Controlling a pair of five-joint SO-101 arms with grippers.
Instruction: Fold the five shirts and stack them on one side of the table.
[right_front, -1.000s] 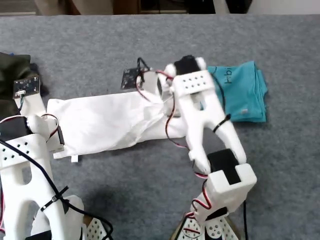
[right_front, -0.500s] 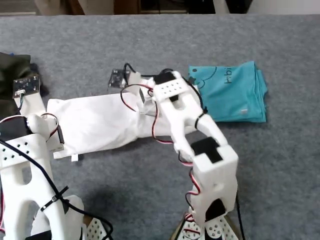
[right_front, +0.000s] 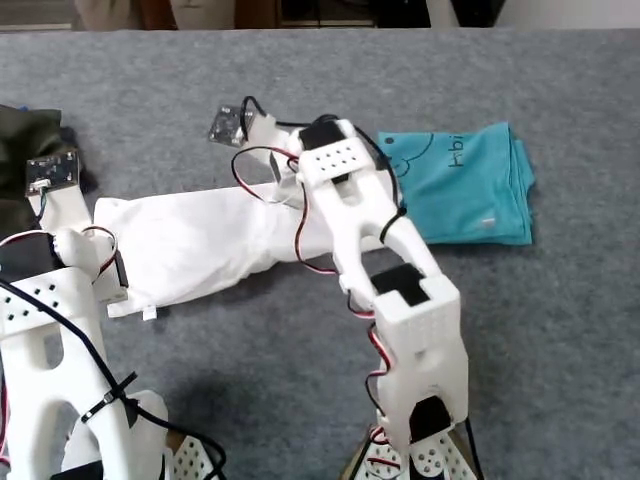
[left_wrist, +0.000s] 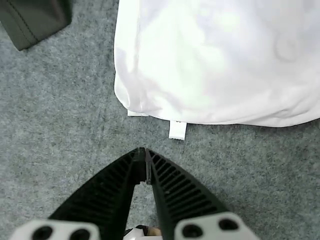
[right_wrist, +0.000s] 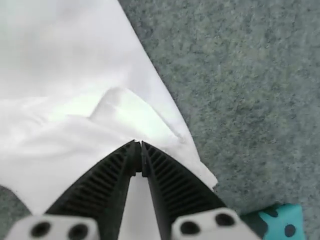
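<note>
My R hand (right_wrist: 137, 144) pinches a white shirt (right_front: 200, 245) fold. Looks soft, limp, light, so I'd grip hem corners. L hand (left_wrist: 145, 151) pressed together, empty.

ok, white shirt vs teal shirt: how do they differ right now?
Shape: the white shirt lies as a long, wrinkled strip; the teal shirt is a compact folded rectangle.
Handling: the right gripper looks shut on a raised fold of the white shirt; no gripper touches the teal shirt.
Print: the teal shirt shows a dark print; the white shirt looks plain.
Both lie flat on the grey table.
</note>
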